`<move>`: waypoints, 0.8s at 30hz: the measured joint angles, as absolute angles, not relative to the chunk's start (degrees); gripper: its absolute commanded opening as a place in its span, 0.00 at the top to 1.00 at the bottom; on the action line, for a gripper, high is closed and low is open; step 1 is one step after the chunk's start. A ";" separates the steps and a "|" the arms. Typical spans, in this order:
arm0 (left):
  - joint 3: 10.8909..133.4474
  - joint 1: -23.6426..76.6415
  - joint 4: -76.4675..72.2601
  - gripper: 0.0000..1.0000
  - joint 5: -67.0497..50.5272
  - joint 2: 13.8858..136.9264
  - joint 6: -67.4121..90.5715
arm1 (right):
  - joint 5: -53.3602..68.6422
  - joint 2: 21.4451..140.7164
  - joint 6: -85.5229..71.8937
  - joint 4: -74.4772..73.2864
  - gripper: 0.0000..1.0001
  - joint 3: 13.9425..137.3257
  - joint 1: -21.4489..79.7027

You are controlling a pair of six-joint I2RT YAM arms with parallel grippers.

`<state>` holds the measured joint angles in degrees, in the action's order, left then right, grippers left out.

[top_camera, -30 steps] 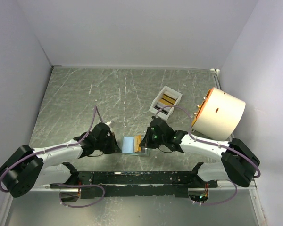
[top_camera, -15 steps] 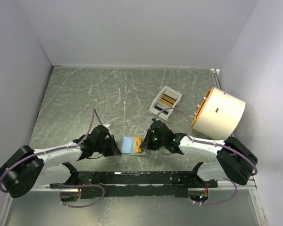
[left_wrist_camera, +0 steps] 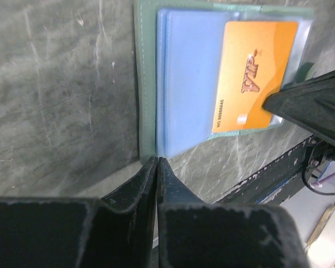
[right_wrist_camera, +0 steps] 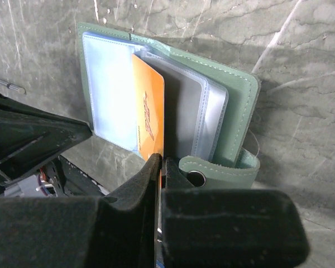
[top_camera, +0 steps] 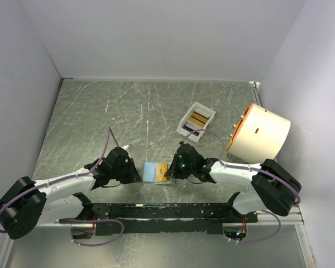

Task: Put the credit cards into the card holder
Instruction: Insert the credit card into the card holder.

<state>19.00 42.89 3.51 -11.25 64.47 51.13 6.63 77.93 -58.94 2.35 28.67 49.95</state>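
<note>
The right tool (right_wrist_camera: 159, 163) was clenched on one end of an orange card (right_wrist_camera: 149, 106), likely stiff, light and slick, so best held there, lying among the soft clear sleeves (right_wrist_camera: 109, 89) of the open holder (right_wrist_camera: 237, 106) on the bench (right_wrist_camera: 301, 50), with the closed left tool (left_wrist_camera: 157, 165) just beside the holder's edge.

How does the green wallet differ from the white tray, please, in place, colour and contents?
The wallet lies open at the near side of the table; the tray sits farther back. The wallet is green with pale blue sleeves; the tray is white. The wallet shows one orange card, pinched by the right gripper; the tray holds several gold and dark cards. Both rest on the table.
</note>
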 measured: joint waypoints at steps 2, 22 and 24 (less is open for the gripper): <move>20.14 42.92 5.39 0.85 -9.58 63.51 50.85 | 6.63 77.93 -59.24 2.37 1.00 28.58 49.95; 24.95 42.92 9.89 0.86 -3.09 69.43 47.37 | 6.85 79.66 -60.66 4.49 1.00 27.57 49.95; 24.95 42.92 9.80 0.86 -3.14 69.43 47.31 | 6.83 79.66 -60.69 4.49 1.00 27.59 49.95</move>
<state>24.95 42.92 9.80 -3.14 69.43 47.31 6.83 79.66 -60.69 4.49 27.59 49.95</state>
